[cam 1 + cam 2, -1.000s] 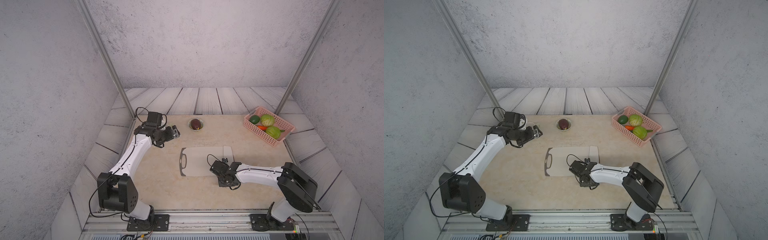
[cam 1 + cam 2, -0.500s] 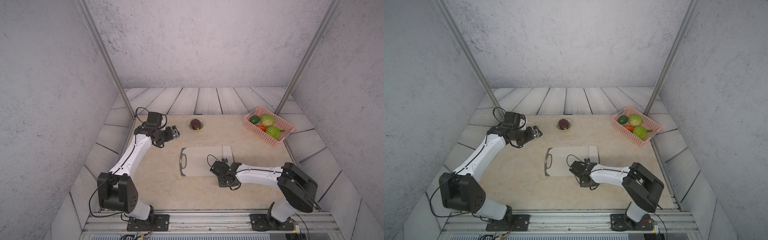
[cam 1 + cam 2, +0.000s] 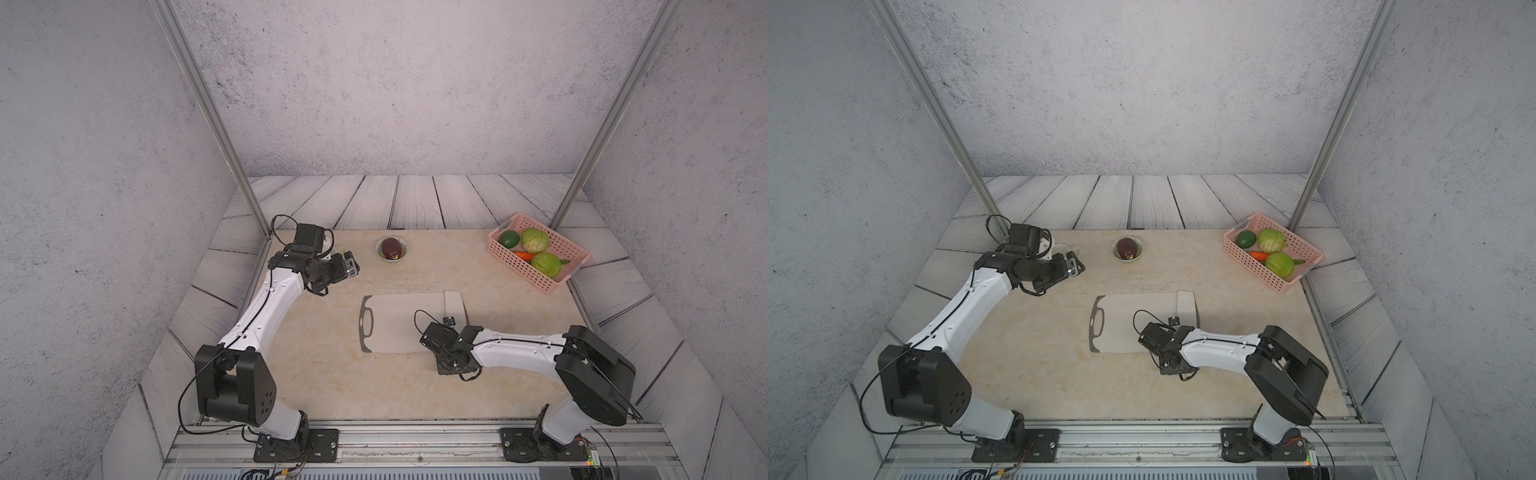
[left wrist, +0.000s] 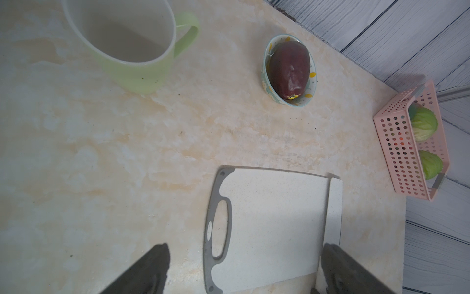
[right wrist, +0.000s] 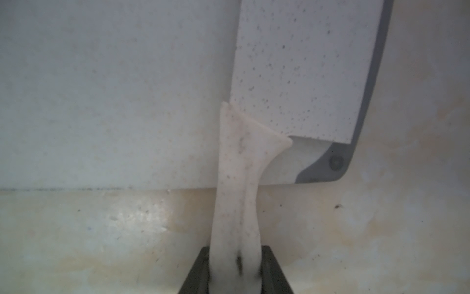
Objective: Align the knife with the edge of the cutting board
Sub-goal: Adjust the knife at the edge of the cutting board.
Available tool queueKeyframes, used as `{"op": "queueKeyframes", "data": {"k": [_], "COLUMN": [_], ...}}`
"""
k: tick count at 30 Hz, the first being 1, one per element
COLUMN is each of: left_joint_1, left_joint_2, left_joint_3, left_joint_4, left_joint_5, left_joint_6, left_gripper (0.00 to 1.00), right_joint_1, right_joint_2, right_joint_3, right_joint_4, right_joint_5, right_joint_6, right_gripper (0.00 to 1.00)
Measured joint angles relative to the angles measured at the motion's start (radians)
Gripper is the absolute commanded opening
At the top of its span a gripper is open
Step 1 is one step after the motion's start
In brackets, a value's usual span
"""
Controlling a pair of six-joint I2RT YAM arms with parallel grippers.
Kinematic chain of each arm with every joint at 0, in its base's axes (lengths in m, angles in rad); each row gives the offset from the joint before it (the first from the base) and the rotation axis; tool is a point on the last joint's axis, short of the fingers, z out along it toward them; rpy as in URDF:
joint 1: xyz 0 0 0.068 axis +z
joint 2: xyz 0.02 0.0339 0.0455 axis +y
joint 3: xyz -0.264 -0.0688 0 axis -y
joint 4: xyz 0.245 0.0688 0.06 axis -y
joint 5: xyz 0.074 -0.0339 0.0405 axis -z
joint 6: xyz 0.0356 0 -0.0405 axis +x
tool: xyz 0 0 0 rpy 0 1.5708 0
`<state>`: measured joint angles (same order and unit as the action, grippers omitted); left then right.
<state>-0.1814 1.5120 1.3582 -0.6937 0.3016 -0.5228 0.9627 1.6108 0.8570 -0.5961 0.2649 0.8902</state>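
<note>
The knife (image 5: 302, 71) is lying flat on the cutting board (image 5: 114, 89), straight ahead of the right gripper (image 5: 236, 269). Its broad blade is running close beside the board's dark grey end trim and nearly parallel to it. The slim handle is reaching back off the board's long edge, over the tabletop and into the gripper, whose jaws are pinching narrowly on the handle's end. The alignment is looking essentially done. What is remaining, I judge, is a slight squaring-up if wanted, then letting go and backing off. The left gripper (image 4: 244, 269) is hanging spread wide and empty, facing the board's slotted end, with a green mug (image 4: 127, 51), a bowl (image 4: 302, 101) and a pink basket (image 4: 401, 152) sitting farther out beyond it.
</note>
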Motion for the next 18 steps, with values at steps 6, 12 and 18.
{"op": "queueKeyframes", "data": {"k": [6, 12, 18], "left_joint_1": [0.000, 0.000, 0.000], "left_joint_2": [0.000, 0.000, 0.000], "left_joint_3": [0.000, 0.000, 0.000], "left_joint_4": [0.000, 0.000, -0.001], "left_joint_5": [-0.001, -0.002, -0.002], "left_joint_6": [0.000, 0.000, 0.001], "left_gripper": [0.98, 0.98, 0.98], "right_joint_1": [0.000, 0.000, 0.000], "right_joint_2": [0.000, -0.012, -0.022], "right_joint_3": [0.000, -0.006, -0.017], "right_joint_4": [-0.001, -0.007, -0.015], "right_joint_5": [0.002, 0.003, 0.003], "right_joint_6": [0.010, 0.019, 0.023], "right_gripper": [0.00, 0.00, 0.00]}}
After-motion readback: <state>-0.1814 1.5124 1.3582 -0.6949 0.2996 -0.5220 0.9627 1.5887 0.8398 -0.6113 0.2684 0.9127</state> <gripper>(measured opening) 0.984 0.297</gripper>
